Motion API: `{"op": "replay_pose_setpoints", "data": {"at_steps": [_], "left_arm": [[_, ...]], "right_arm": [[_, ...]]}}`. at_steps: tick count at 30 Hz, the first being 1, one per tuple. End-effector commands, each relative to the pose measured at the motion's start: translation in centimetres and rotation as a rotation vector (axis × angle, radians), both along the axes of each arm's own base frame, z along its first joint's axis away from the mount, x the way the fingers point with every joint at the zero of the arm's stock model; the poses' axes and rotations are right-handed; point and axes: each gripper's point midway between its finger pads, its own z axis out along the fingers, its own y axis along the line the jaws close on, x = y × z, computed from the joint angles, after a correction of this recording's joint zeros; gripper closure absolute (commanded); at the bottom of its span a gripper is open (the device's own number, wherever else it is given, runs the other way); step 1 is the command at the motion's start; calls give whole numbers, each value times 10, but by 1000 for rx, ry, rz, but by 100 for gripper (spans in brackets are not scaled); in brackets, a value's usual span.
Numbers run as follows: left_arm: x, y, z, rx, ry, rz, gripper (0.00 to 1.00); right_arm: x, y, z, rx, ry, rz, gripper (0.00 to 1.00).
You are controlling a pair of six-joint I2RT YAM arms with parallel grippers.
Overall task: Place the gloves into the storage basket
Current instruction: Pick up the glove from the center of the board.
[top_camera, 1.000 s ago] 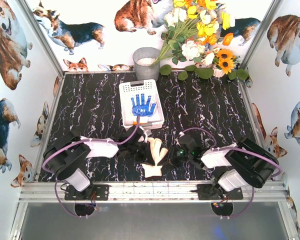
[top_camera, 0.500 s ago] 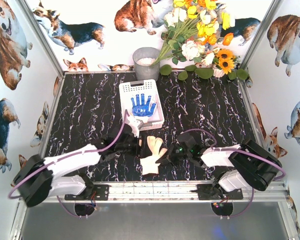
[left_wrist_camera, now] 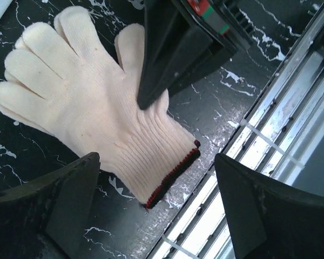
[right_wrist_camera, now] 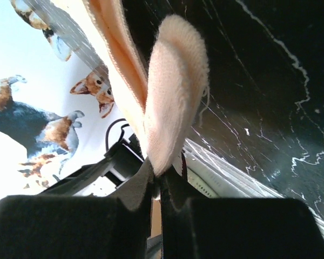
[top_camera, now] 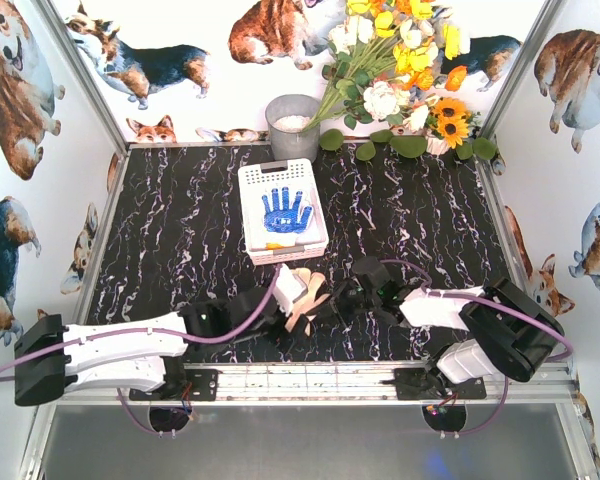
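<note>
Shut tight, the right gripper (right_wrist_camera: 159, 178) pinches a thin fold of the cream glove (left_wrist_camera: 86, 102). Only a little cloth sits between its tips, so the likeliest failure is that the knit slides out once the arm lifts. Just beside it the left gripper (left_wrist_camera: 156, 167) hangs wide over the cuff end of the same glove, holding nothing, one finger on either side of the cuff. The two grippers are crowded close, and a lift or a sideways swing by either arm could knock one against the other and jerk the glove loose. Most of the glove lies flat on the black table (top_camera: 180, 230), near the metal rail (left_wrist_camera: 281, 124) at the front edge, so a drop or a drag toward the arms could leave it on the rail, awkward to pick up. The basket (top_camera: 255, 180) stands near, farther back on the table, with a blue-dotted glove (top_camera: 286, 210) lying in it. Held by one fold, the cream glove would dangle on the way there, and its loose fingers or cuff could catch the near rim and leave it draped half outside.
</note>
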Motion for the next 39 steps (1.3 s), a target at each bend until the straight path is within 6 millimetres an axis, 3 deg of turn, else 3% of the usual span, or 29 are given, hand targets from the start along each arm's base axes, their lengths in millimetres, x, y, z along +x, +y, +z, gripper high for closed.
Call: {"op": "replay_pose_setpoints", "data": {"at_steps": [1,7,15,19,27,31,37,39], "left_arm": [[-4,-2,-3,31,-86,-26,18],[-19,-10,-22,98,-97,-83,15],[9,5,-45,293,-199,16,17],[17,5,-43,316,-234,47,42],[11,-8,-27,199,-209,30,88],[6,-11,-26,174,-185,15,100],[4,-11,-26,166,-170,24,100],[5,-10,-28,172,-167,34,100]], "right_arm": [[11,7,24,59,18,-36,100],[14,7,26,75,32,-44,100],[15,9,31,102,33,-52,100],[17,10,32,111,32,-51,100],[19,11,26,116,21,-52,99],[20,12,22,117,22,-51,85],[21,14,23,120,15,-43,55],[21,13,22,111,13,-42,50]]}}
